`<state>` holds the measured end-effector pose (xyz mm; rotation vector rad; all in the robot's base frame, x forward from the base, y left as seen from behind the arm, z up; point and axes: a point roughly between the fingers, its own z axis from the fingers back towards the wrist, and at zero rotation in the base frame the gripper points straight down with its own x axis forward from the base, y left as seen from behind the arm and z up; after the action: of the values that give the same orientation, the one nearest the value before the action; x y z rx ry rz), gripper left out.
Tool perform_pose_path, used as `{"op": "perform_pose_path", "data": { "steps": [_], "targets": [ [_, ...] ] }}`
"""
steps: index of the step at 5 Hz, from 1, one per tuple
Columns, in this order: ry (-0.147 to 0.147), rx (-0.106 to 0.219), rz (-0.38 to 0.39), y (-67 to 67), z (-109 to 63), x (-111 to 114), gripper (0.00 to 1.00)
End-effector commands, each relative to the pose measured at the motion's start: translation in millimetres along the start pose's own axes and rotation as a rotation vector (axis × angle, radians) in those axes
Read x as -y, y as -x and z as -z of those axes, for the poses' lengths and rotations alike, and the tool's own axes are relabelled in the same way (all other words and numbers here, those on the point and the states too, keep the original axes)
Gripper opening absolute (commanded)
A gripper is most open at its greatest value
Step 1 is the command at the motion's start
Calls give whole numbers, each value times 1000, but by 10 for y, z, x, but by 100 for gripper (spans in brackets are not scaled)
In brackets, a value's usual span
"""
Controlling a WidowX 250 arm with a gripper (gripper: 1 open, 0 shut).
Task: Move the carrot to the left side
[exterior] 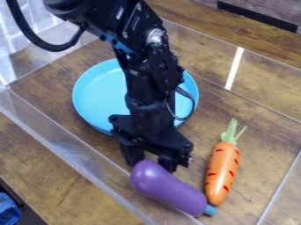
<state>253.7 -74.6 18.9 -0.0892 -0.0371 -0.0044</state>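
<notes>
End effector (157, 160) points down over the eggplant (168, 188) – opening unclear, seemingly holding nothing – while the carrot (221, 169) lies untouched just right.

Gripper (157, 156) fingertips run into the eggplant's (168, 188) top end, so contact or a gap between them cannot be told; jaw spread not readable either, black fingers merge into one dark mass; arm's (139, 53) upper links cut off by the top edge; black cable (35, 39) leaves frame at upper left; blue plate's (97, 95) near-right rim hidden behind the gripper and wrist; eggplant's near end has a small teal bit (210, 210) by the carrot's (220, 169) tip, its stem; blue object (7, 212) at bottom-left corner cut off, unidentifiable; white shape (10, 33) at left edge cropped and blurred.
</notes>
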Motion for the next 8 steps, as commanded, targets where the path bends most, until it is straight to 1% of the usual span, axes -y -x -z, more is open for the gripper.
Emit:
{"op": "perform_pose_path", "data": {
  "steps": [1,2,3,4,5,6,7,8],
  "targets": [
    [19,60,9,-87,-154,47,0],
    [14,59,12,-89,-178,22,0],
    [12,63,11,-122,-236,16,0],
    [15,80,7,-149,-321,59,0],
    [18,113,-10,-231,-453,114,0],
    [26,155,-23,-311,-519,182,0],
    [43,189,-28,-337,-498,272,100],
    [66,218,-18,-375,-456,345,100]
  ]
}}
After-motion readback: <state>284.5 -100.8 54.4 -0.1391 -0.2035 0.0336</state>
